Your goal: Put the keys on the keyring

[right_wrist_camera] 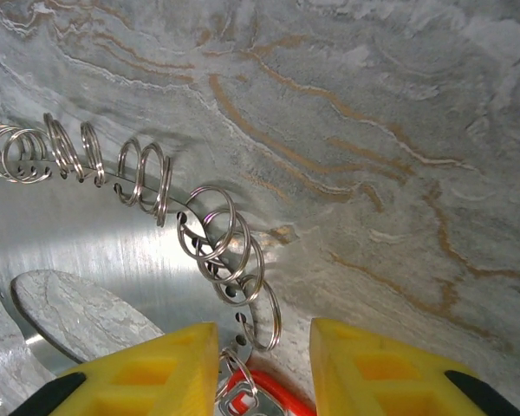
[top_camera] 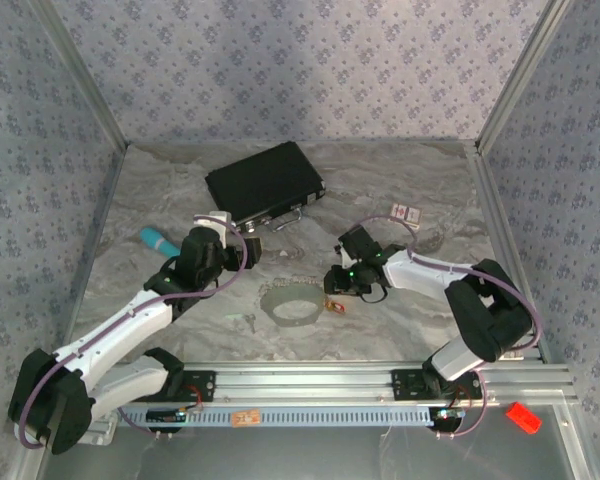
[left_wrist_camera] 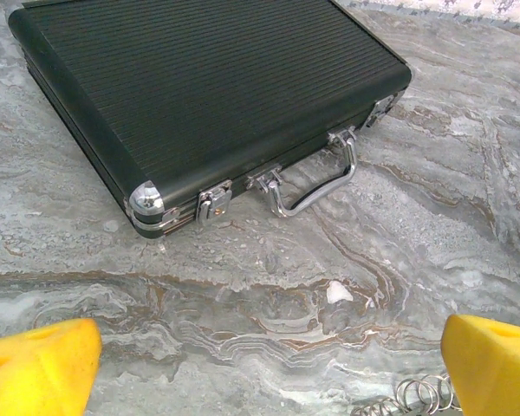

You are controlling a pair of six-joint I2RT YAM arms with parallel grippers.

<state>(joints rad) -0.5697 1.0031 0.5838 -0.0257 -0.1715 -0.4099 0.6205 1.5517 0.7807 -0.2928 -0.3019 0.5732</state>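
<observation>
The thin grey metal hoop keyring, its edge strung with small wire split rings, lies mid-table toward the near edge of the marbled grey tabletop. The right claw sits just right of it, yellow fingers partly apart around a red-headed key; whether they pinch it I cannot tell. The left claw stands wide open above bare tabletop, facing the far black ribbed case. A plain silvery key lies left of the hoop, and a small red-and-white pack lies far right.
</observation>
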